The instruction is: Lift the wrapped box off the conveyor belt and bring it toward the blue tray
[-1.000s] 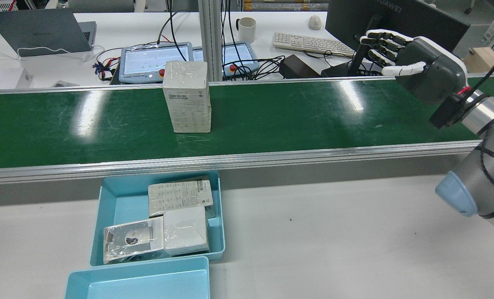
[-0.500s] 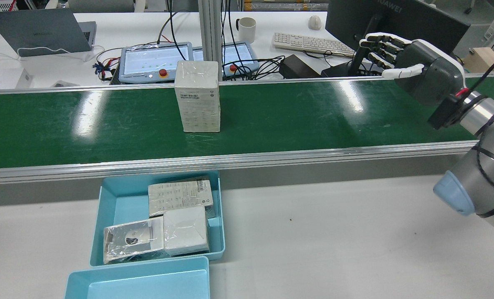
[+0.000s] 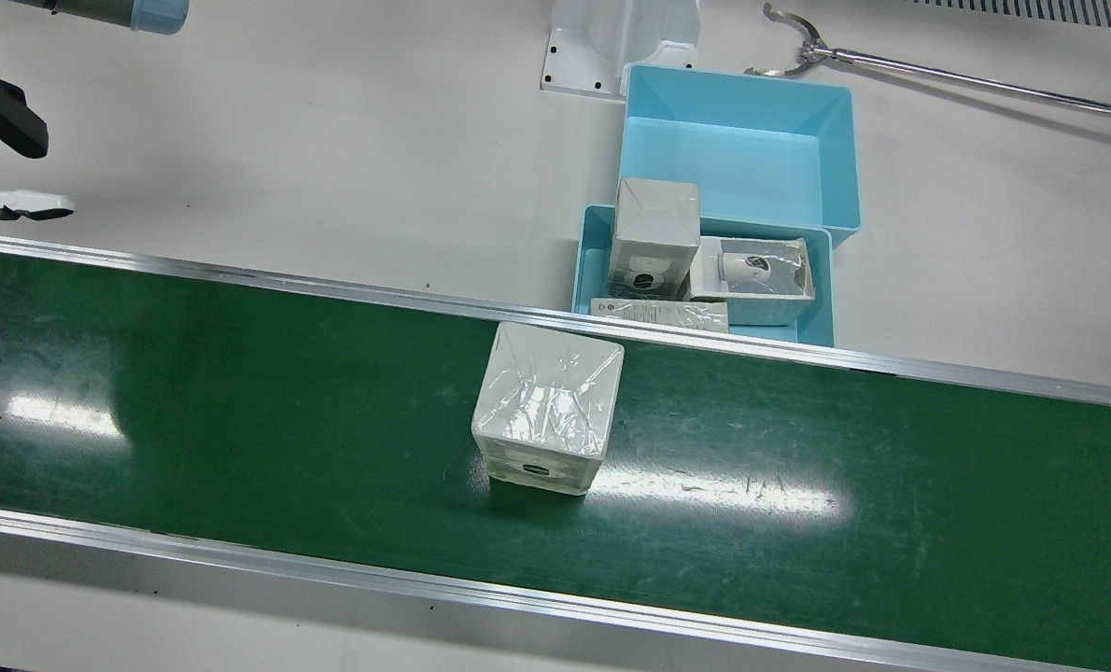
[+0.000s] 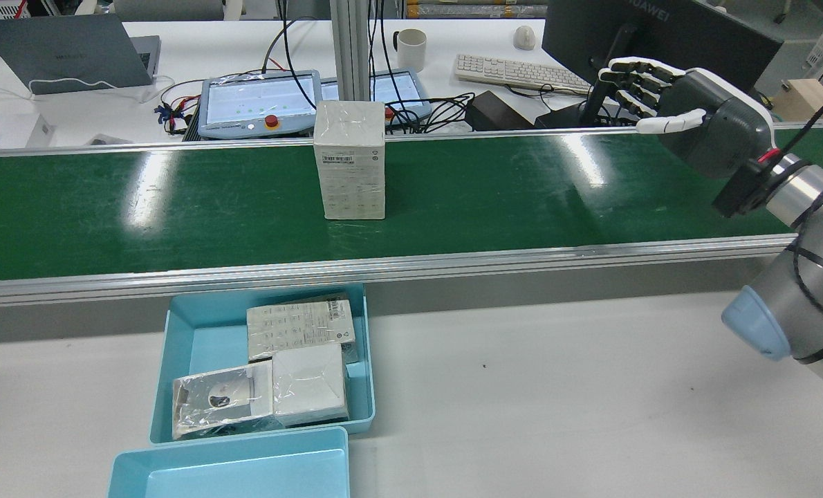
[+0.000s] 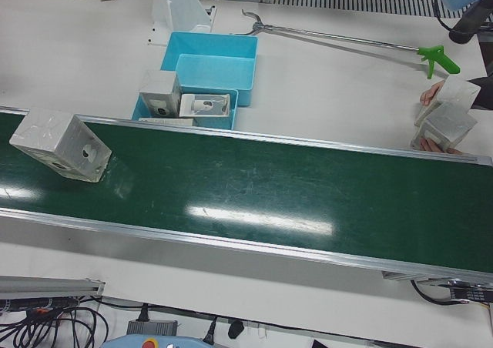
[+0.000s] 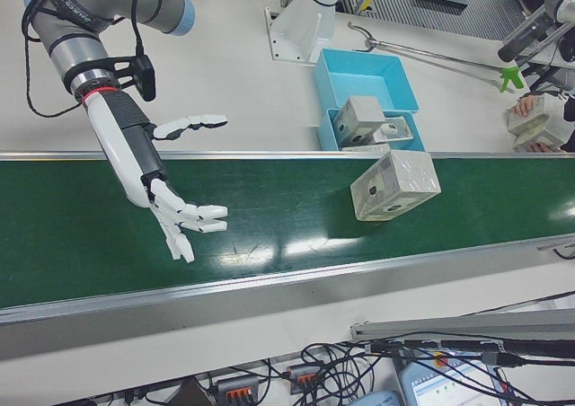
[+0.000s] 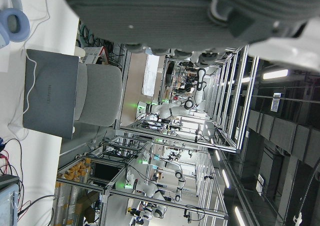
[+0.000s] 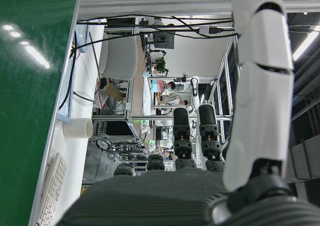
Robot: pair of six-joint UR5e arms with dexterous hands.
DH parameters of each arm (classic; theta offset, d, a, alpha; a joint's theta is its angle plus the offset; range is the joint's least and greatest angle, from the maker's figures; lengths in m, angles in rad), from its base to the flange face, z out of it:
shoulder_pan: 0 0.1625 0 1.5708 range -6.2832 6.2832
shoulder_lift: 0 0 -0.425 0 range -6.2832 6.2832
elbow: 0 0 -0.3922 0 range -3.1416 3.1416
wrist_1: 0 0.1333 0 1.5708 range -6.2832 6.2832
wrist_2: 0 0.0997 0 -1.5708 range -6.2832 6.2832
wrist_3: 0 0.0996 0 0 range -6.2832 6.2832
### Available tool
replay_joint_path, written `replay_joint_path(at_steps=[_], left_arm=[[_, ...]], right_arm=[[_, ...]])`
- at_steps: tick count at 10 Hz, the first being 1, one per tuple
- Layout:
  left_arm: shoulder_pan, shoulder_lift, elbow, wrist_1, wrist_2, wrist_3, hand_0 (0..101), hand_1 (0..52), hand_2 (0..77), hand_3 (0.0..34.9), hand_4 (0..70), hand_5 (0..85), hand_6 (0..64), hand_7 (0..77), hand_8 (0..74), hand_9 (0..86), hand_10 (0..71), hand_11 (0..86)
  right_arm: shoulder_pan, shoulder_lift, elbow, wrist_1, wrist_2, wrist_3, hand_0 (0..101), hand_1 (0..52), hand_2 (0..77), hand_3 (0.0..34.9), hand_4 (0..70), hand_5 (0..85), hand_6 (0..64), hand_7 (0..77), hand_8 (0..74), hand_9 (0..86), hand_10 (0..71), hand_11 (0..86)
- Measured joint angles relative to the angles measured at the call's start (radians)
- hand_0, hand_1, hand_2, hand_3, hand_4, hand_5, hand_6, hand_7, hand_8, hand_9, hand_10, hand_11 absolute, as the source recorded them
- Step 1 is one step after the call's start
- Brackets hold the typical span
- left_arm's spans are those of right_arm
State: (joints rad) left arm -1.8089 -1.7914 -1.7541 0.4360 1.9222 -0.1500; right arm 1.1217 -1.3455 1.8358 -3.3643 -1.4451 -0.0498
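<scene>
The wrapped box (image 4: 350,160) stands upright on the green conveyor belt (image 4: 522,194), beyond the blue tray (image 4: 197,332). It also shows in the front view (image 3: 548,408), left-front view (image 5: 60,144) and right-front view (image 6: 395,185). My right hand (image 4: 688,111) is open with its fingers spread, hovering over the belt's right end in the rear view, well apart from the box. It also shows in the right-front view (image 6: 171,190). Of my left hand, only the underside (image 7: 200,11) shows in its own view; its fingers are hidden.
The blue tray holds three wrapped boxes. A second, empty blue tray (image 4: 232,463) sits just in front of it. A reacher tool (image 3: 938,75) lies on the white table. A person's hands hold boxes (image 5: 443,117) at the belt's far end.
The wrapped box has moved to the right along the belt in the rear view. My right hand has stayed almost in place, still open.
</scene>
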Motion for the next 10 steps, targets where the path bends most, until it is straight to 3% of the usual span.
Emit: replay_joint_path(at_steps=[4,10], left_arm=[[0.0,0.0,0.0,0.0,0.0,0.0,0,0.0,0.5,0.0,0.0,1.1,0.0,0.5,0.5,0.0,0.5,0.5],[0.0,0.0,0.0,0.0,0.0,0.0,0,0.0,1.1,0.0,0.0,1.1,0.0,0.5,0.5,0.0,0.0,0.0]], right_arm=[[-0.002,0.0,-0.003,-0.009,0.005,0.008,47,12.0,12.5,7.9,12.5,25.1,5.5,22.9,0.0,6.0,0.0,1.6],[0.012,0.003,0.018,-0.014,0.005,0.043,48,15.8,20.7,9.9,19.1,28.4,6.5,28.4,1.6,5.4,0.0,1.6]])
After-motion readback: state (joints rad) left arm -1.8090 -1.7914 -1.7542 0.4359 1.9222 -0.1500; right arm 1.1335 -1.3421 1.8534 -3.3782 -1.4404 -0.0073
